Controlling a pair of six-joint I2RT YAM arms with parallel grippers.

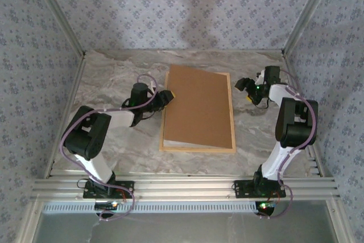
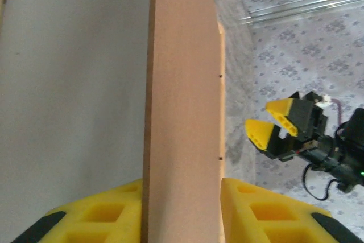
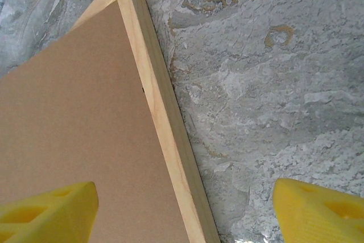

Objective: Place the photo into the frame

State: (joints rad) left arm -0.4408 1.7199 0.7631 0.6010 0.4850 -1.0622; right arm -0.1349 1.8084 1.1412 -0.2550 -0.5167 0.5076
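The light wood frame (image 1: 232, 112) lies flat on the marble table, and its right rail (image 3: 165, 123) crosses the right wrist view. A plain brown backing board (image 1: 199, 106) rests in it at a tilt, left edge raised. My left gripper (image 1: 166, 97) is opening at that raised edge, with the board (image 2: 182, 112) showing in the gap between its yellow fingers (image 2: 250, 209). A white sheet (image 2: 74, 83) lies under the board and peeks out at the near left corner (image 1: 173, 141). The photo is hidden. My right gripper (image 1: 246, 90) hangs open over the marble to the right of the frame, clear of the rail.
Marble tabletop (image 1: 114, 78) extends left and right of the frame. Wallpapered walls close in the back and both sides. An aluminium rail (image 1: 182, 186) runs along the near edge by the arm bases. My right gripper (image 2: 260, 115) appears beyond the board in the left wrist view.
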